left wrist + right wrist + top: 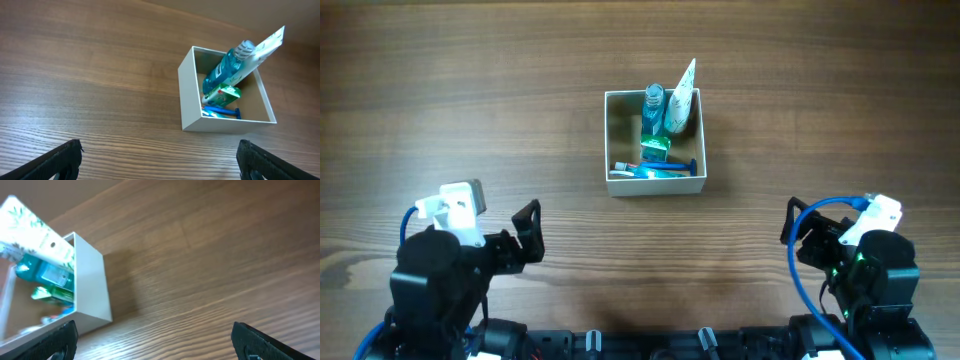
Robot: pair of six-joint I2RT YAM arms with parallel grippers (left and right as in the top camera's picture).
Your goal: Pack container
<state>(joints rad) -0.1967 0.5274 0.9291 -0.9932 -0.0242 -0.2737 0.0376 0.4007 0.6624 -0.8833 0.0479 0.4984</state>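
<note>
No print on the packed items is sharp enough to read.

Dark brown wooden table (470, 100) everywhere we look, grain running in long streaks. Ahead of the right pincer (155, 342) the wood catches a soft, pale sheen.

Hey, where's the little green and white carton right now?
The green-and-white carton sits inside the container, mid-table in the overhead view, just nearer the robot than the blue bottle.
</note>
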